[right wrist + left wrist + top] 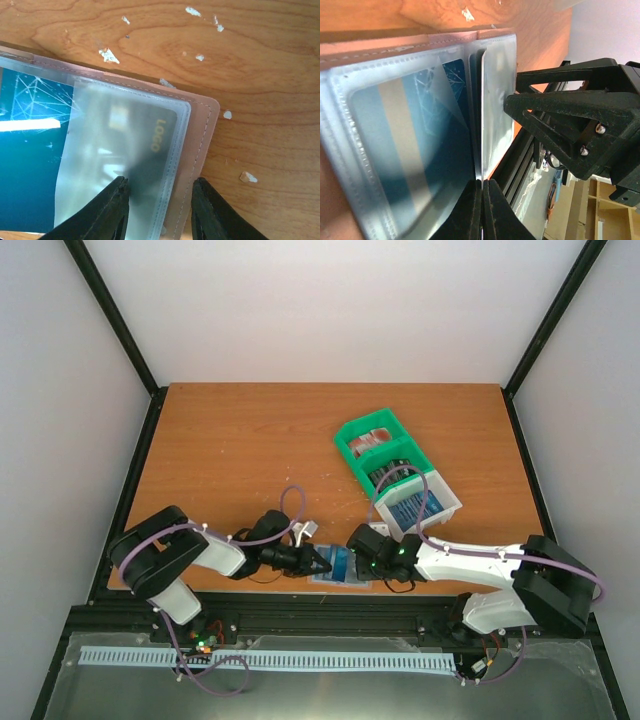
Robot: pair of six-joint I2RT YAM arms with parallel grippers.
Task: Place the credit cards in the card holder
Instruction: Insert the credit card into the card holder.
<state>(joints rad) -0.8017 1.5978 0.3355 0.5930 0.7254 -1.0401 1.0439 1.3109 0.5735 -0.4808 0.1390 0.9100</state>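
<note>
Wood-grain orange-brown tabletop (250, 440) fills the overhead view. Right of centre sits a green-and-white plastic compartment tray (347, 432). Its bins are stocked with stacks of thin plastic credit cards (372, 440): red-and-white, then dark, then blue toward the lower right. At the bottom centre, near the table's front edge, lies the tan-pink leather-like folding card holder (340, 566). It is spread open with its clear plastic sleeves facing up, and my two arms meet over it from either side.

My left gripper (482, 202) is fully closed, pinching the edge of one clear sleeve leaf (497, 100) and standing it upright like a turned page. I judge this keeps the pockets parted so a card can go in. My right gripper (159, 200), at the bottom of its wrist view, is about half open and holds nothing I can see. Its fingers straddle the holder's lower right corner, one over a sleeve and one at the leather border. Whether they touch it I cannot tell.

Two cards already sit in sleeves: a blue card with white line art (30, 145) and a dark grey card with gold "LOGO" lettering (145, 145). More cards wait in the tray, so the job looks partly done.
</note>
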